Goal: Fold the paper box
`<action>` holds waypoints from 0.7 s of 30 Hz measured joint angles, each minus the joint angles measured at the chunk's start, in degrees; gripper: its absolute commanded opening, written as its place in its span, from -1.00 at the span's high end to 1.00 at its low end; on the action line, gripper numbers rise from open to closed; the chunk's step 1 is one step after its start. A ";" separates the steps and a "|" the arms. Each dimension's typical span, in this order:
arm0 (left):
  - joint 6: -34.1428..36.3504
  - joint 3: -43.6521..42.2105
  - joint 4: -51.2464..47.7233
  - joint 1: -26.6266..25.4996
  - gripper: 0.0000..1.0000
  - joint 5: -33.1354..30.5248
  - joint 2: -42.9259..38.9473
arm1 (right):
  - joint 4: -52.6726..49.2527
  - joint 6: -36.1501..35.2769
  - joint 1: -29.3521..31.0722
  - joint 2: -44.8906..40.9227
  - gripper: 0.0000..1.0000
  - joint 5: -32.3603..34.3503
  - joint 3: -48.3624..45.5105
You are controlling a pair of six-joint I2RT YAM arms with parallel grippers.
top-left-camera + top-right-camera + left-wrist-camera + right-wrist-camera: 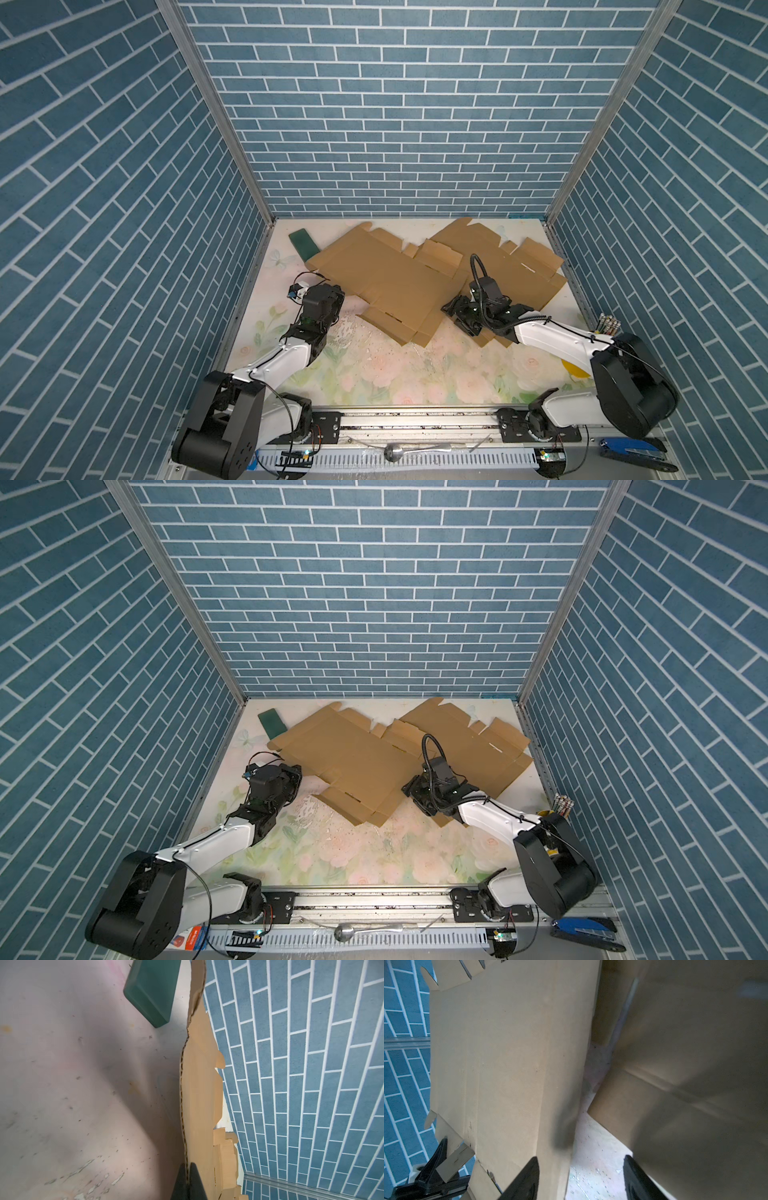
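In both top views the paper box (pixel 386 278) lies as a flat brown blank on the table (pixel 374 374), just beside a second blank (pixel 515 266). My left pincer (pixel 337 291) sits at its left edge and my right pincer (pixel 455 309) at its right edge, where the two sheets meet.

In the left wrist view my left pincer (pixel 188 1180) is clenched on the box's corrugated edge, with the green block (pixel 151 991) near beyond it. I judge this grip should serve as a steady anchor, with no tugging.

In the right wrist view my right pincer (pixel 581 1178) stands released, grasping nothing. The box's panel (pixel 508 1064) runs in over one finger, and what I take for the second blank (pixel 695 1064) is on the other side. To do this well I should bite the box's edge alone, keep the neighbour out, and fold along a crease.
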 measured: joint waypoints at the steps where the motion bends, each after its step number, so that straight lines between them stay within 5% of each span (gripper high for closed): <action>1: -0.17 -0.50 -0.59 -0.13 0.97 -0.35 -0.37 | 1.79 0.85 0.79 0.76 -0.17 0.00 -0.26; 10: -0.15 -1.70 -5.38 -0.94 0.91 -1.60 -3.13 | 10.62 5.81 3.32 4.37 0.59 0.11 -1.07; 16: 3.82 3.30 -18.88 -1.14 0.09 -0.07 -6.54 | 8.83 3.80 3.19 5.27 0.84 0.31 -0.28; 21: 12.52 13.29 -35.56 -0.85 -0.09 0.26 -9.07 | -4.13 -6.38 1.07 5.27 0.95 0.13 7.21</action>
